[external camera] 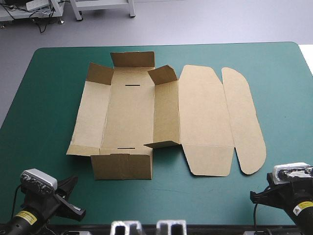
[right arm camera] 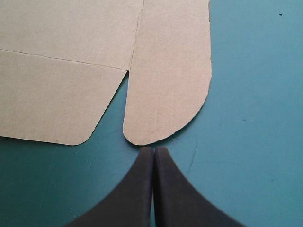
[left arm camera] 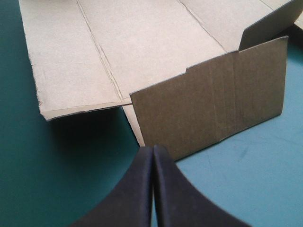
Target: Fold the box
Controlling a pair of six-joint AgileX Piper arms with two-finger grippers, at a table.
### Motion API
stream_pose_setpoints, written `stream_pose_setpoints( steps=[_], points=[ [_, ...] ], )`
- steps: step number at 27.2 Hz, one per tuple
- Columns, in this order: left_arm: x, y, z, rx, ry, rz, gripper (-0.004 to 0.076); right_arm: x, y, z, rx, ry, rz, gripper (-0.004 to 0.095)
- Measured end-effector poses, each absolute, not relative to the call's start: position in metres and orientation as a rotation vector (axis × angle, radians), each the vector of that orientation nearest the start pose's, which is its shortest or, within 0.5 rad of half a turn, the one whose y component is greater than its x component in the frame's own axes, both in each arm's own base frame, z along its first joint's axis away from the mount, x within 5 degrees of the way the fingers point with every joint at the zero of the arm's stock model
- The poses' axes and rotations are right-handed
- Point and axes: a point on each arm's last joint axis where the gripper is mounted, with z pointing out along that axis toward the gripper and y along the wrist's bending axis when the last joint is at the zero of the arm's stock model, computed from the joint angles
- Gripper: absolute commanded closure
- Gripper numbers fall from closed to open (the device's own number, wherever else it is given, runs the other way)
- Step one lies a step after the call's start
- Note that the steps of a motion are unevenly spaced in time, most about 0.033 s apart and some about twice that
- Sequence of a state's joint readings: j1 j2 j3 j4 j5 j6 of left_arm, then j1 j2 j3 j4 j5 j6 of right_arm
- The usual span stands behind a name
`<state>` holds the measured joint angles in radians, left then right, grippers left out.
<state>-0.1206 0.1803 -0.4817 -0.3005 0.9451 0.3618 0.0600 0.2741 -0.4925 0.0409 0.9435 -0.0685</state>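
Note:
The brown box lies as a cut sheet in the middle of the table, its near and far end walls partly raised and the lid panel flat to the right. My left gripper is shut, just short of the raised near wall. My right gripper is shut too, its tip just short of the lid's rounded flap. In the high view the left gripper sits at the near left corner; the right gripper shows at the near right, its fingers in sight.
Teal-green cover surrounds the sheet on all sides, with wide bare strips to the left and right. The small corner flaps at the far end stand up.

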Motion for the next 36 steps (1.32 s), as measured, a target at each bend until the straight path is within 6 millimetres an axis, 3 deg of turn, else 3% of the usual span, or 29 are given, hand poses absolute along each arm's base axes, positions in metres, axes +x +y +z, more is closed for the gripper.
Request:
stream_pose_setpoints(
  steps=[17,20,24,31,34,36],
  points=[
    [0.025,-0.025,0.285,0.468,2.051,-0.209,0.0734,0.044,0.006,0.279,-0.133,2.204,0.046,0.0928],
    [0.025,-0.025,0.303,0.47,2.036,-0.207,0.0734,0.044,0.006,0.279,-0.133,2.204,0.046,0.0928],
    [0.032,-0.025,0.344,0.452,2.002,-0.205,0.0734,0.044,0.006,0.279,-0.133,2.203,0.046,0.0928],
    [0.076,-0.03,0.407,0.417,2.069,-0.223,0.0734,0.044,0.006,0.279,-0.133,2.201,0.046,0.0928],
    [0.123,-0.036,0.422,0.416,2.147,-0.235,0.0734,0.044,0.006,0.279,-0.133,2.201,0.046,0.0928],
    [0.155,-0.039,0.415,0.416,2.223,-0.244,0.0734,0.044,0.006,0.279,-0.133,2.201,0.046,0.0928]
  ],
)
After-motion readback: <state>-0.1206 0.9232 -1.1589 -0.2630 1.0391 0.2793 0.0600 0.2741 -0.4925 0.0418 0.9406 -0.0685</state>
